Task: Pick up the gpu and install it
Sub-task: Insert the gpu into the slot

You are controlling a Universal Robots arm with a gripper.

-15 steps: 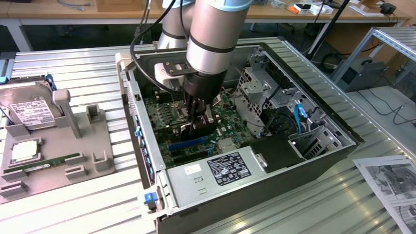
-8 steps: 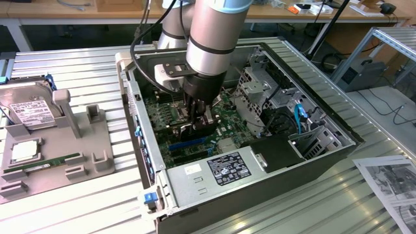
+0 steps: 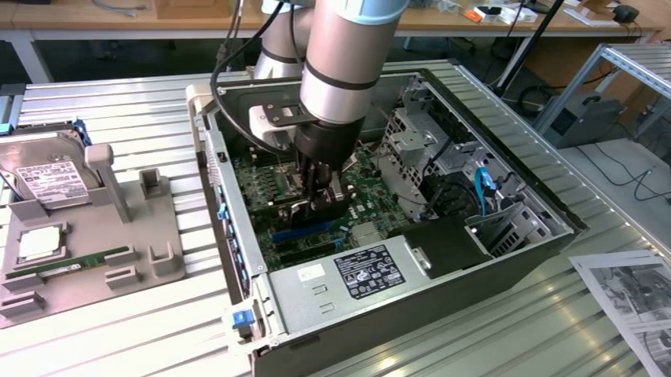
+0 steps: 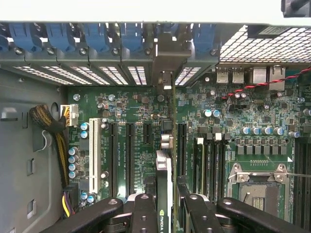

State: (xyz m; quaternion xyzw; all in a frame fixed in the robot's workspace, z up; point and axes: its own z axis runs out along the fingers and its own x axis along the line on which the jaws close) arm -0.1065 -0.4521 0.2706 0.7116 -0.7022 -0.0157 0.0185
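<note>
Install step: jaws clamped on gpu (image 4: 164,184), edge-on over the board slots (image 4: 130,155) inside the case (image 3: 223,212), seating unclear; next likely needs connector square to slot, bracket (image 4: 165,56) at rear, straight press.

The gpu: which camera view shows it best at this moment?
The wrist view. There the gpu stands edge-on between the fingers of the gripper, its metal bracket at the rear slots. In the exterior view the arm covers most of it; a little shows under the gripper.
</note>
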